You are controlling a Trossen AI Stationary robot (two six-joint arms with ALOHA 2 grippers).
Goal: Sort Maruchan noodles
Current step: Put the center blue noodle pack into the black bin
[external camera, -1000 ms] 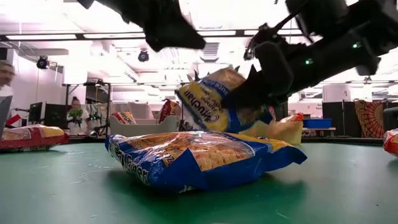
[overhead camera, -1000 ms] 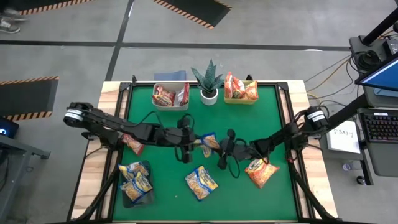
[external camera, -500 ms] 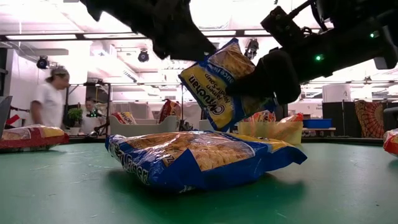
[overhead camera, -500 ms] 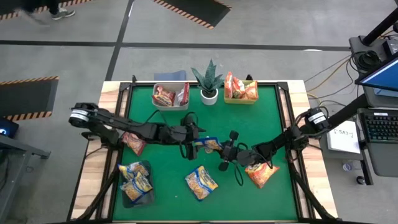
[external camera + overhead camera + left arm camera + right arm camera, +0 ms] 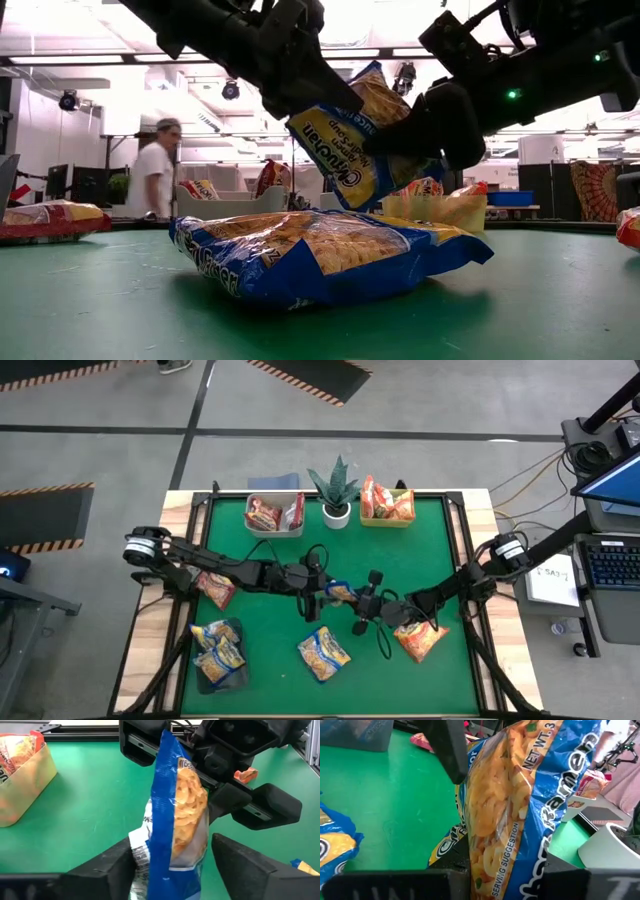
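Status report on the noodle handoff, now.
Right pincer shut on blue-yellow packet, held above the mat. Left pincer open, straddling its end. Nothing in the way.

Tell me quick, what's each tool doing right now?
Left tool: open around the blue noodle packet.
Right tool: shut, holding that packet.

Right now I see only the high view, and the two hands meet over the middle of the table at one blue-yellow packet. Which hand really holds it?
Observer: The right hand does. The low view shows it clamped on the packet.
Operator: And the left hand?
Observer: The left hand is open. In its wrist view, its fingers stand spread on either side of the packet.
Operator: Is the packet off the table?
Observer: Yes. The low view shows it tilted in the air, clear of the green table, behind another blue packet that lies flat.
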